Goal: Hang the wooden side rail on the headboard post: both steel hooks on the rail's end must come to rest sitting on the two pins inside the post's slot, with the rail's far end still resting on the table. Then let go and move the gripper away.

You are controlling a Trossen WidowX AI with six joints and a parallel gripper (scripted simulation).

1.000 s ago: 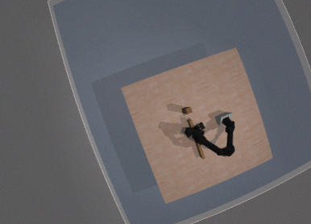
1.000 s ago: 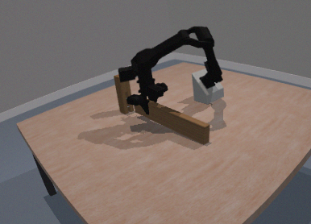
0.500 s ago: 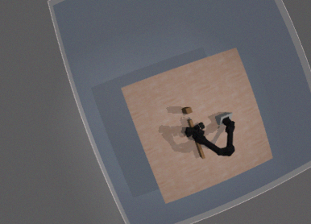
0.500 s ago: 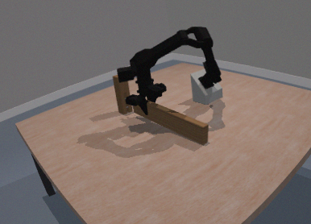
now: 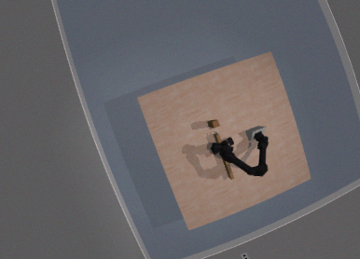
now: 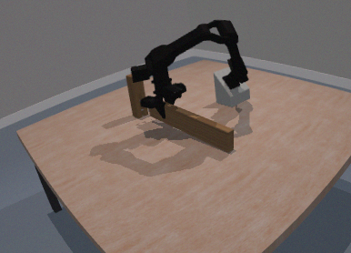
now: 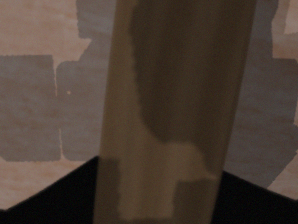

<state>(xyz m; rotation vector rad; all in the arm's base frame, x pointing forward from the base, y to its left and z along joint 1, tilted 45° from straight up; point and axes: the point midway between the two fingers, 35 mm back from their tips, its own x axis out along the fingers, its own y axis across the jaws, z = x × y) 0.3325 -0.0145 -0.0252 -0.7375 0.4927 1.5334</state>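
The long wooden side rail (image 5: 228, 170) (image 6: 200, 126) (image 7: 175, 90) stands on its narrow edge. Its end away from the post appears to rest on the table. My gripper (image 6: 164, 108) (image 7: 142, 164) is shut on the rail near its post end, with one finger on each side. The upright wooden headboard post (image 5: 214, 123) (image 6: 135, 98) stands just beyond that end, with a small gap showing between them. The steel hooks, the slot and its pins are too small or hidden to make out. I cannot tell whether the post end of the rail is slightly raised.
The pale grey wedge-shaped block (image 6: 223, 95) stands under the arm's base, off to one side of the rail. The arm arches from there over to the rail. The wooden table (image 5: 196, 212) (image 6: 150, 207) carries everything, and shadows of the arm fall beside the rail.
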